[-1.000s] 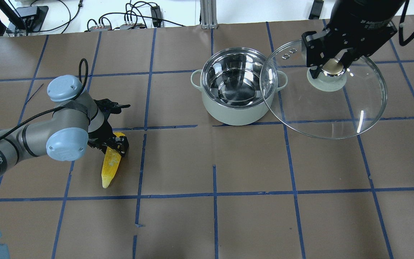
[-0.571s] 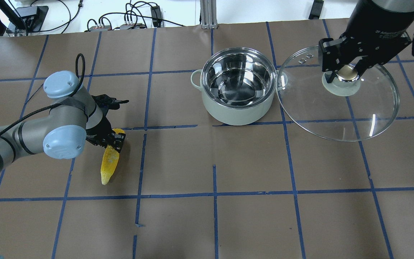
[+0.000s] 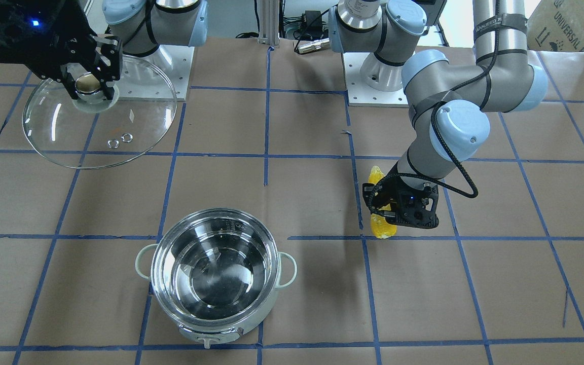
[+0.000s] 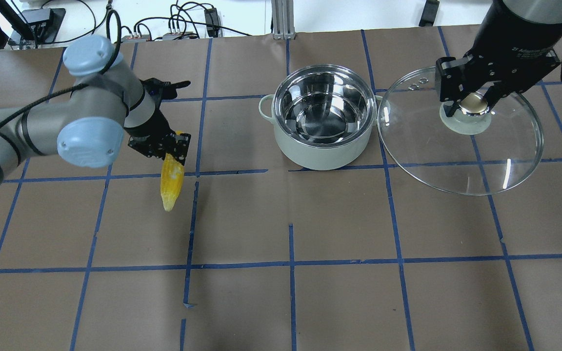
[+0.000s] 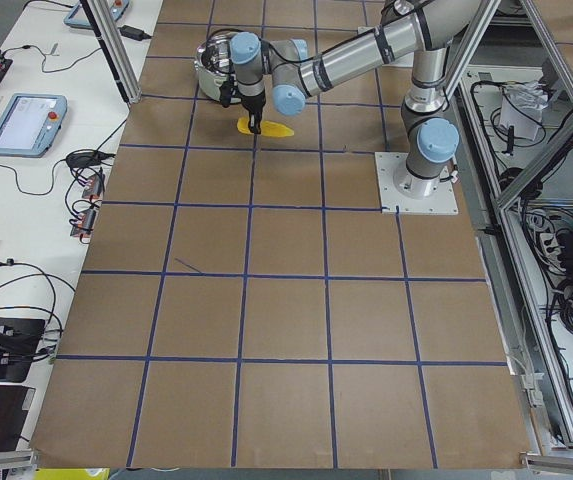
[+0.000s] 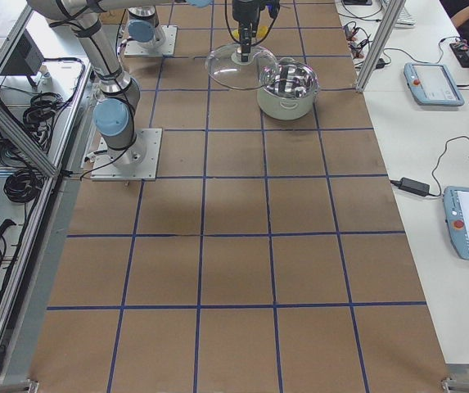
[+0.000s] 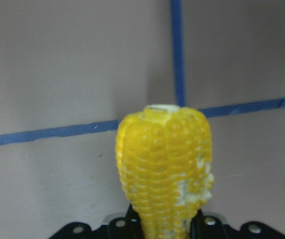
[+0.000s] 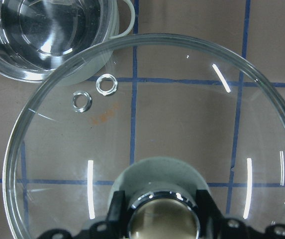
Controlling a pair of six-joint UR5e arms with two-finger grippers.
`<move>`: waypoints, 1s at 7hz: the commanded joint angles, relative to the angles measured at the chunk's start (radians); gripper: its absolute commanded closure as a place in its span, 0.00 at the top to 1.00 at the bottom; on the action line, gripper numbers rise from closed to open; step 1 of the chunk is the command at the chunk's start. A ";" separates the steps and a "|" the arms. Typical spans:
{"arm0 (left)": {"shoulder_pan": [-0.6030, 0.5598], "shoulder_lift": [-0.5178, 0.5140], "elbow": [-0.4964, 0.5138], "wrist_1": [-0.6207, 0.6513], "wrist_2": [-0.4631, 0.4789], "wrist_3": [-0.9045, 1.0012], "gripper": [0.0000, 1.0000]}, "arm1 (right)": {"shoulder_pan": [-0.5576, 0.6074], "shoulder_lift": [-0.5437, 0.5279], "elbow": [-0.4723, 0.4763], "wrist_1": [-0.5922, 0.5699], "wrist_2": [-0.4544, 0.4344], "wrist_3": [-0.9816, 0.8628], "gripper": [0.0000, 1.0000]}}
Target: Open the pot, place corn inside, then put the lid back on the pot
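Step in hand: by my reading, carrying the corn (image 4: 170,180) across to the open pot (image 4: 322,155).
Doing it well: lift the corn's tip above the pot's rim before crossing. Centre the ear over the mouth and lower it into the pot before letting go. The ear looks about as long as the pot is wide, so tilt it or lay it across the bottom. Hold the lid (image 4: 456,161) clear of the mouth until the corn is in.
Left tool (image 4: 170,147): clamped on the corn's thick end, with the tapered end pointing away and down.
Right tool (image 4: 472,105): closed on the lid's knob, holding the lid above the bench (image 4: 339,292).
Corn's place: well apart from the pot, on the pot's robot-left side, apparently lifted off the bench.
Corn's look: bright yellow with neat kernel rows, a patch of paler whitish kernels on one flank and a pale stub at the tip.
Pot: uncovered, its shiny inside empty.
Lid's place: on the pot's robot-right side, its rim close by the handle there.
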 commanded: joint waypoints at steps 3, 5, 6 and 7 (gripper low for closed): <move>-0.194 -0.183 0.428 -0.115 -0.063 -0.247 0.03 | 0.003 -0.001 0.002 -0.002 0.002 -0.002 0.15; -0.235 -0.293 0.583 -0.115 -0.062 -0.306 0.04 | 0.000 -0.001 0.002 -0.002 0.000 -0.015 0.15; -0.254 -0.350 0.649 -0.113 -0.066 -0.336 0.04 | 0.001 -0.001 0.002 -0.002 0.000 -0.012 0.15; -0.287 -0.378 0.697 -0.118 -0.052 -0.344 0.04 | 0.001 -0.001 0.002 -0.002 0.000 -0.015 0.16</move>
